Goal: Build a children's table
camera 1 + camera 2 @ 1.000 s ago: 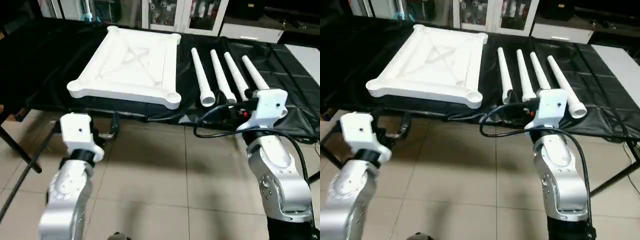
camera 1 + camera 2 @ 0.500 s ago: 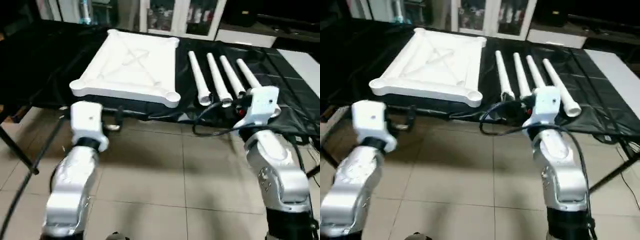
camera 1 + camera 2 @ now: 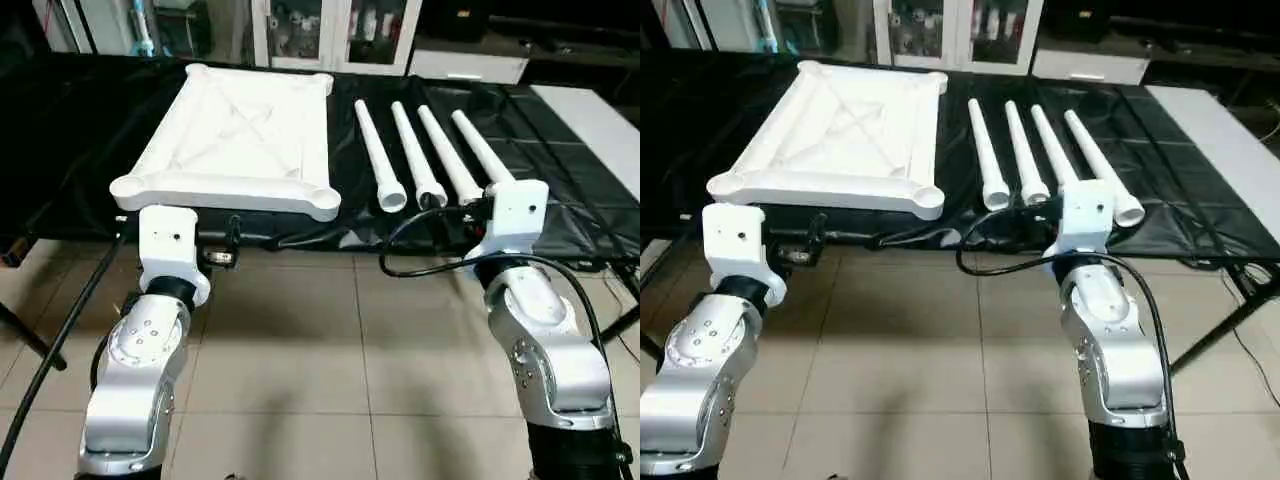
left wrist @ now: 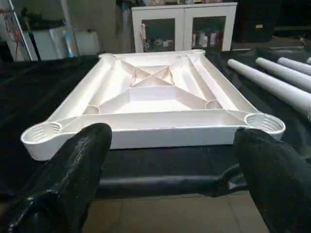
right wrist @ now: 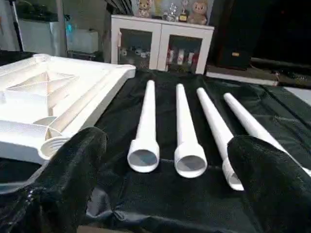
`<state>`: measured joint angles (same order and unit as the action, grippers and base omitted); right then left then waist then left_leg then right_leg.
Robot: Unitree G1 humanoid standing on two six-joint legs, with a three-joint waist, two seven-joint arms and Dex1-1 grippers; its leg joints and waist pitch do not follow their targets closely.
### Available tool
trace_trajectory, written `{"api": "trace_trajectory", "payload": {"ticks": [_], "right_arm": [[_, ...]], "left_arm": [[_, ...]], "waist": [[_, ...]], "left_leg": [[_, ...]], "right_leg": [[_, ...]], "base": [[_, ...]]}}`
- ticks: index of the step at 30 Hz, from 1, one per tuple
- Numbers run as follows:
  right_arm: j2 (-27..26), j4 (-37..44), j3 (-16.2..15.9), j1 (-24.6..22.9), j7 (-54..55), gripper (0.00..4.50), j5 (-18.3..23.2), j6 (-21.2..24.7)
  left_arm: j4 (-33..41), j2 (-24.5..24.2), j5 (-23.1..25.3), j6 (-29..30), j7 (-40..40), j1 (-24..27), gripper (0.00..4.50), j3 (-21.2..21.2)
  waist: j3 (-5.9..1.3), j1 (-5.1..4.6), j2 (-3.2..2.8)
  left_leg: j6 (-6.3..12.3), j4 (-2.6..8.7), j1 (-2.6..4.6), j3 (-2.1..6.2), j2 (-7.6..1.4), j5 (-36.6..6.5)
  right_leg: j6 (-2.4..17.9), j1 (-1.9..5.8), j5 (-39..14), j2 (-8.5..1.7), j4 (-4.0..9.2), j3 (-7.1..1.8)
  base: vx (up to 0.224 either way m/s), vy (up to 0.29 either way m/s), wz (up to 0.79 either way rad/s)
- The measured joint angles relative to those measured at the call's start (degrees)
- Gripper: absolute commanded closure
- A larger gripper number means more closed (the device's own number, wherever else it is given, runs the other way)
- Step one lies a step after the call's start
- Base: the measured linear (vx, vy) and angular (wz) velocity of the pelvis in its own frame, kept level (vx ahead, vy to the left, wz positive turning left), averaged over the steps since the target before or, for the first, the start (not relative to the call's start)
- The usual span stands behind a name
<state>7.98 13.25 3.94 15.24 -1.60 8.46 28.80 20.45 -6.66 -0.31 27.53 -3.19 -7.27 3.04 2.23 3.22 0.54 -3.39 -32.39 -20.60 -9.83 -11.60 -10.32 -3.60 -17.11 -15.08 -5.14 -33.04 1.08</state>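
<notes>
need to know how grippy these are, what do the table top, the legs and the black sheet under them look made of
Table top: looks like moulded white plastic, smooth and slightly glossy; the X ribs and round corner sockets suggest moulding.
Legs: likely the same white plastic, hollow tapered tubes with open ends showing in the right wrist view.
Black sheet: seems thin plastic film or coated fabric, judging by its wrinkles and sheen.

I can't read any text, label, brand, number or sign from here. The white table top (image 3: 235, 135) and the four legs (image 3: 425, 155) carry no lettering that I can make out (the items behind the glass doors of the far cabinet (image 5: 163, 46) are too small to read).
</notes>
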Motion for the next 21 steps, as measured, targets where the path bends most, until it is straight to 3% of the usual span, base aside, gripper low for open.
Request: {"api": "trace_trajectory", "payload": {"ticks": [4, 8, 9, 11, 12, 13, 14, 15, 16, 17, 18, 19, 20, 21], "right_arm": [[0.6, 0.0, -0.4, -0.1, -1.1, 0.02, 0.0, 0.4], [1.1, 0.0, -1.6, -0.1, -2.3, 0.02, -0.1, 0.3], [1.3, 0.0, -1.3, -0.2, -2.3, 0.02, -0.1, 0.3], [1.1, -0.1, -0.7, -0.2, -2.0, 0.02, -0.1, 0.3], [0.7, -0.1, -0.3, -0.1, -1.7, 0.02, -0.1, 0.3], [0.3, 0.0, -0.3, 0.0, -1.4, 0.02, -0.1, 0.3], [-0.7, -0.1, -0.7, 0.6, -1.4, 0.02, 0.0, 0.6], [-1.5, 0.1, -1.8, 1.3, -1.5, 0.02, 0.5, 0.7], [-1.5, 0.4, -2.3, 1.0, -1.5, 0.02, 0.8, 0.9], [-1.3, 0.4, -2.2, 0.9, -1.5, 0.02, 0.8, 1.0], [-1.0, 0.4, -2.1, 0.9, -1.5, 0.02, 0.7, 1.1], [-0.7, 0.6, -1.9, 0.5, -1.5, 0.02, 0.7, 1.1], [-0.3, 0.7, -1.4, -0.3, -1.4, 0.02, 0.6, 1.2], [-0.1, 0.5, -0.3, -0.8, -1.2, 0.02, 0.4, 1.6]], "left_arm": [[-0.3, 0.5, 0.3, 0.0, 0.9, -2.1, 0.0, -0.3], [-0.5, 0.5, 0.6, 0.1, 1.6, -2.9, 0.0, -0.5], [-0.7, 0.7, 0.6, 0.3, 1.7, -3.6, 0.0, -0.8], [-0.7, 0.8, 0.6, 0.4, 1.6, -4.4, 0.0, -1.0], [-0.7, 0.2, 0.6, 0.8, 1.5, -4.4, 0.0, -0.8], [-0.8, -0.2, 0.6, 1.1, 1.4, -4.4, 0.0, -0.5], [-0.8, -0.9, 0.7, 1.3, 1.3, -4.1, 0.0, -0.1], [-0.9, -1.7, 0.7, 1.7, 1.3, -3.4, 0.0, 1.0], [-1.1, -1.9, 0.8, 2.3, 1.3, -3.4, 0.0, 1.5], [-1.0, -1.7, 0.7, 2.4, 1.1, -3.3, 0.0, 1.5], [-0.6, -1.4, 0.6, 2.5, 1.0, -2.9, 0.0, 1.3], [-0.4, -1.0, 0.5, 2.6, 1.0, -2.3, 0.0, 1.0], [-0.5, 0.0, 0.5, 2.9, 1.0, -1.8, 0.0, 0.2], [-0.4, 0.7, 0.1, 3.1, 0.9, -1.7, 0.0, -1.6]], "waist": [[-0.1, 0.32, 0.25], [-0.14, 0.28, 0.34], [-0.23, 0.28, -0.04], [-0.39, 0.1, -0.73], [-0.44, 0.01, -1.01], [-0.4, -0.2, -1.08], [-0.45, -0.23, -1.07], [-0.44, -0.46, -1.1], [-0.46, -0.52, -1.1], [-0.62, -0.62, -0.77], [-0.57, -0.9, 0.28], [-0.2, -1.05, 0.84], [0.14, -0.6, 1.08], [0.28, 0.16, 0.71]], "left_leg": [[-0.02, -0.03, 0.29, 0.02, 0.25, -0.6], [-0.08, -0.26, 1.15, 0.17, 0.44, -1.6], [0.82, -1.19, -0.12, 1.4, 0.67, -2.0], [1.94, -2.28, -1.36, 3.52, 0.89, -2.7], [2.32, -2.52, -1.35, 4.88, 1.63, -2.9], [2.51, -2.66, -1.33, 5.9, 2.29, -3.0], [2.21, -2.6, -0.8, 6.19, 2.54, -3.3], [1.83, -2.88, -0.34, 6.35, 2.85, -3.5], [2.17, -3.18, 0.4, 6.39, 3.3, -4.1], [1.87, -3.23, 0.97, 6.0, 3.75, -4.3], [1.44, -3.23, 2.0, 4.84, 4.92, -4.6], [1.08, -3.4, 2.84, 4.29, 5.6, -5.0], [2.63, -4.7, 2.91, 3.47, 5.59, -5.8], [4.85, -8.47, 2.14, 3.54, 5.7, -7.1]], "right_leg": [[-0.1, 0.51, -0.8, 0.12, 0.05, 0.14], [-0.7, 1.59, -1.6, 0.0, 0.04, 0.14], [-1.0, 2.39, -1.7, -0.24, 0.75, 1.58], [-1.2, 3.8, -1.7, -0.22, 2.33, 4.01], [-1.5, 4.78, -1.8, -0.4, 3.07, 5.42], [-1.7, 5.33, -2.2, -0.8, 2.95, 5.82], [-0.5, 3.51, -3.3, -1.16, -0.77, 5.03], [0.2, 1.04, -3.8, -0.84, -6.3, 4.4], [0.3, -1.82, -4.0, 0.01, -9.41, 3.79], [0.3, -4.05, -3.9, 0.43, -9.93, 3.62], [1.0, -5.81, -3.0, 0.66, -7.4, 2.28], [3.6, -5.65, -0.3, 0.62, -7.59, 0.93], [3.7, -5.09, -1.2, 1.06, -7.28, 0.41], [3.9, -4.27, -1.3, 1.73, -6.8, -0.53]], "base": [[0.068, 0.005, 0.03], [0.065, 0.001, 0.06], [0.051, 0.005, 0.11], [0.074, 0.017, 0.48], [0.095, 0.018, 0.6], [0.13, 0.014, 0.65], [0.106, -0.045, 0.26], [0.106, -0.045, 0.26], [0.007, -0.107, -0.05], [-0.008, -0.095, 0.0], [-0.008, -0.095, 0.0], [0.024, -0.098, 0.06], [0.025, -0.08, 0.03], [0.025, -0.08, 0.03]]}}
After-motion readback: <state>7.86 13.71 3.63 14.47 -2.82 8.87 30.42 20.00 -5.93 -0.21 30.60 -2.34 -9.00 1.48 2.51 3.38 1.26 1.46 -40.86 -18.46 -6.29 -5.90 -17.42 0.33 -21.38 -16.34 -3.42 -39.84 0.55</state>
